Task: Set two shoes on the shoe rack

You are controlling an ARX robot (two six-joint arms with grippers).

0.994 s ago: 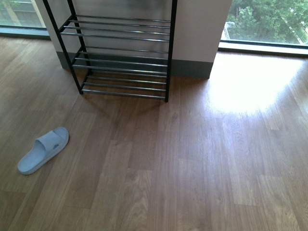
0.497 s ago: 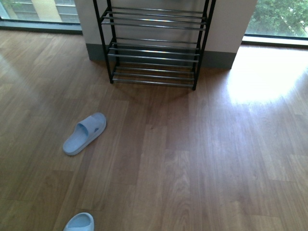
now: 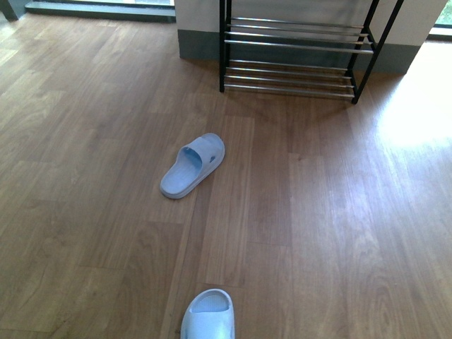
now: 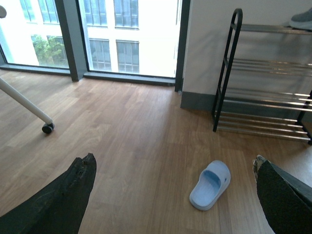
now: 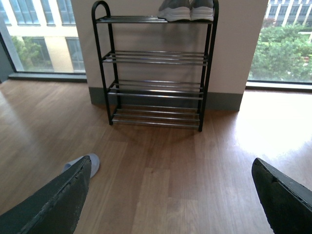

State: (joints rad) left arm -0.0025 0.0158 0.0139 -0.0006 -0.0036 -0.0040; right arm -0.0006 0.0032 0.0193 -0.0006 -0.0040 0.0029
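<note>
Shifted rightward in the front view, the pale blue rubber slide point(image 3: 192, 166) lies on the wood floor point(image 3: 339, 233) well short of the black-framed chrome-rod shoe rack point(image 3: 296, 44), grey knit sneakers point(image 5: 187, 9) on its top tier, while left gripper point(image 4: 173, 161) and right gripper point(image 5: 170, 161) gape empty.

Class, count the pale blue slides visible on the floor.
2. One slide lies on the floor short of the shoe rack; the other slide lies nearer the robot, cut by the front view's lower edge.

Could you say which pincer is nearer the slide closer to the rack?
Left, probably: the slide lies just ahead of the left pincer; the right pincer has it off sideways, partly hidden.
</note>
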